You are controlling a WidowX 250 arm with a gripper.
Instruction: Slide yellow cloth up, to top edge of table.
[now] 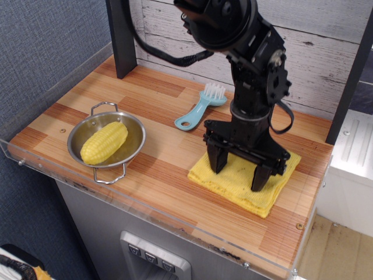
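Note:
The yellow cloth lies flat on the wooden table, at its right side, a little back from the front acrylic rim. My black gripper stands upright over the cloth with its two fingers spread wide. Both fingertips press down on the cloth. The jaws are open and hold nothing between them. The arm hides the cloth's far middle part.
A steel bowl with a yellow corn cob sits at the left front. A light blue brush lies behind the cloth, near the plank wall. A black post stands at the back left.

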